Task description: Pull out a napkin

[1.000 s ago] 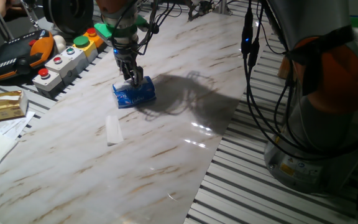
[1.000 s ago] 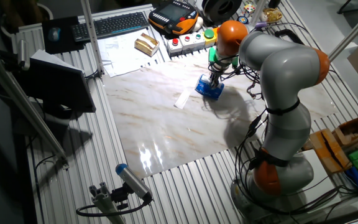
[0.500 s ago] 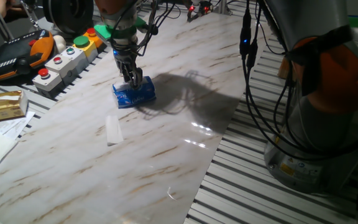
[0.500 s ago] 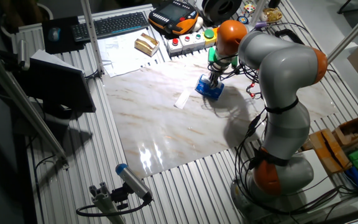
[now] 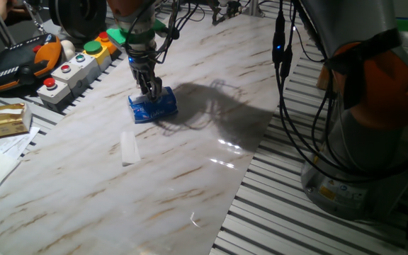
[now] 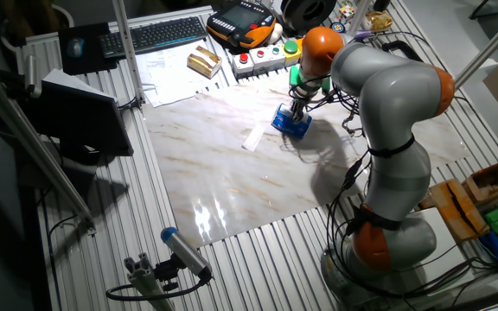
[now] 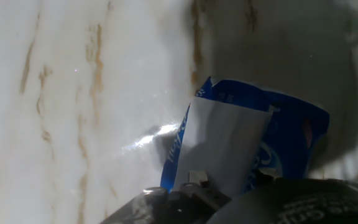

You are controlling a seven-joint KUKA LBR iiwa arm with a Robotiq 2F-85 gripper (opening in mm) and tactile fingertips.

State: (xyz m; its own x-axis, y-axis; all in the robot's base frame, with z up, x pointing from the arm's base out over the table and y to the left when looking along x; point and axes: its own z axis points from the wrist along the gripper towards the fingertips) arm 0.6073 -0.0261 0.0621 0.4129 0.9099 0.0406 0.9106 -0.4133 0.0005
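Claw (image 5: 149,90) down on blue packet (image 5: 152,108), closing on white napkin (image 7: 219,146) at its top; folded strip (image 5: 128,148) apart on surface (image 5: 190,170).

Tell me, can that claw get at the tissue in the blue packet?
Probably yes: the claw is right on top of the blue packet, and a white tissue sticks out by its tips, nothing between.
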